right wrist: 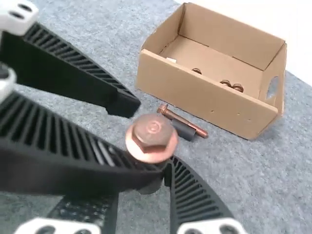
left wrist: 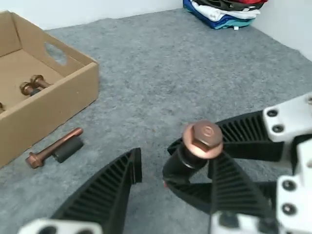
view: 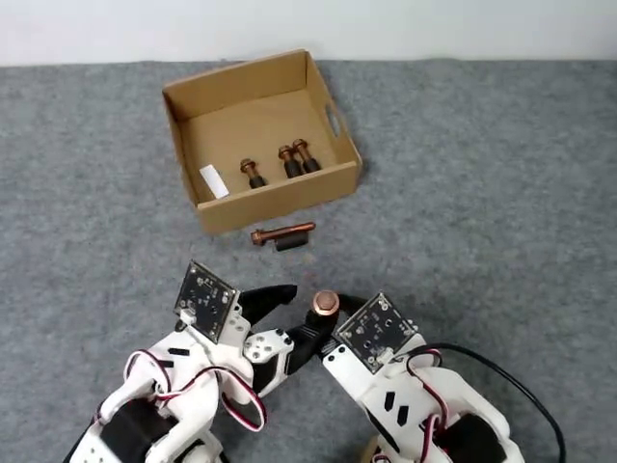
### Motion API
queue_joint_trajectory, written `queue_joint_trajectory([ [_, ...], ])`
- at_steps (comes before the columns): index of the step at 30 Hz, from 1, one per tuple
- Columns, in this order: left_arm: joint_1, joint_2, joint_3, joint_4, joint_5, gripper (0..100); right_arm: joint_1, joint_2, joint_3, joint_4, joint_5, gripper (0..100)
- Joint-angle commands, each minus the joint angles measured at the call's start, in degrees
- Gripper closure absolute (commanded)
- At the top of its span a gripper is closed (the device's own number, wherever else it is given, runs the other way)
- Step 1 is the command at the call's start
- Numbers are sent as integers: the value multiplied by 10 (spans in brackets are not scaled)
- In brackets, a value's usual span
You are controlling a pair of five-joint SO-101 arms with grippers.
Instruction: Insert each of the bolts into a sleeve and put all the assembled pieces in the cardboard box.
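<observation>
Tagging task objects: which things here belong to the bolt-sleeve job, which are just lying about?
Job: cardboard box; three assembled pieces inside; bolt and loose sleeve on carpet; held bolt in right pincer.
Lying about: clothes pile; white label in box.

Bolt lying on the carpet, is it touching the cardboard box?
Apart. The left wrist view shows a strip of carpet between the bolt and the box wall.

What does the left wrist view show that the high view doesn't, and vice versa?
Left wrist view adds: a pile of clothes on the carpet by the wall. High view adds: a white slip lying inside the cardboard box. Shared: the box, the bolt and loose sleeve lying on the carpet just outside it, and the upright bolt held between black fingers.
</observation>
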State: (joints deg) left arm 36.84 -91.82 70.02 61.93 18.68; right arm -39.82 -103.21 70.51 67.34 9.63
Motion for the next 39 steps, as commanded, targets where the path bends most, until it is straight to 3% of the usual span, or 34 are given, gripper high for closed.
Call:
queue_joint_trajectory([
  [1,-24,2,-65,17,-11,782,2,-5,-3,-21,4,990],
  [8,-36,-3,-139,72,-11,803,2,-6,8,-21,3,990],
  [14,-62,-3,-162,76,-12,991,3,-6,8,-21,3,990],
  [24,-72,-3,-143,78,-11,994,13,-5,6,-23,4,990],
  [29,-191,-3,-65,76,-12,995,90,-1,-11,-26,-6,990],
  [33,-297,-3,24,62,-26,995,136,14,-41,-16,-94,991],
  [39,-360,-3,144,-27,-120,995,142,152,-122,-32,-124,991],
])
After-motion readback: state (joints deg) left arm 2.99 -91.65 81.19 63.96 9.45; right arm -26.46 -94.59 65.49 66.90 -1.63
